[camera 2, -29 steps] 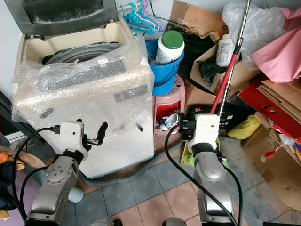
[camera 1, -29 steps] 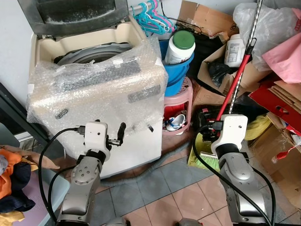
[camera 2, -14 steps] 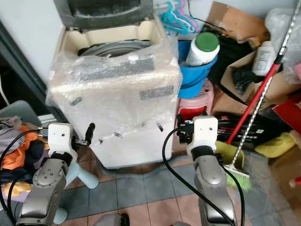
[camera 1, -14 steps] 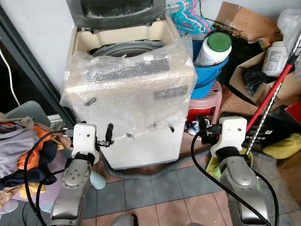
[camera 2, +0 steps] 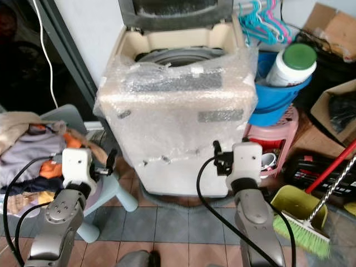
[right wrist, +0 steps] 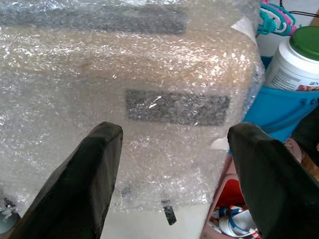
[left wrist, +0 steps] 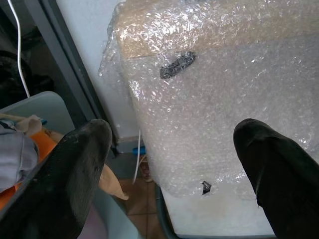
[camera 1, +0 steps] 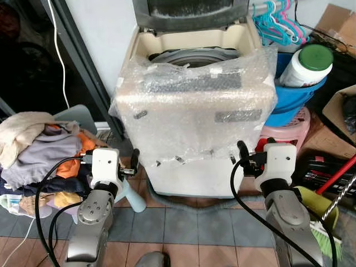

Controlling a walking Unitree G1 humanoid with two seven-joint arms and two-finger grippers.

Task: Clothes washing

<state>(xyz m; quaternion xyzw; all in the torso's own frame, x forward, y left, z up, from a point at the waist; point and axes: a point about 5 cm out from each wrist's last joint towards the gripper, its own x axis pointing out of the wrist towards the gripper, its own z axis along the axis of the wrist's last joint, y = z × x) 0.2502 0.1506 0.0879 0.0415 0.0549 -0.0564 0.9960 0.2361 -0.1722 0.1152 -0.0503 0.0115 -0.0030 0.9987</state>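
The tiled floor [camera 1: 183, 222] carries the bubble-wrapped washing machine [camera 1: 194, 111] and a pink stool [camera 1: 289, 125].

The bubble wrap [camera 1: 194, 105] hides the washing machine [camera 1: 192, 53] front; the drum inside is too dark, and the lid [camera 1: 189, 11] is cut at the top edge.

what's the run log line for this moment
washing machine: lid up, bubble-wrapped | clothes pile: on left | left tool: open | right tool: open
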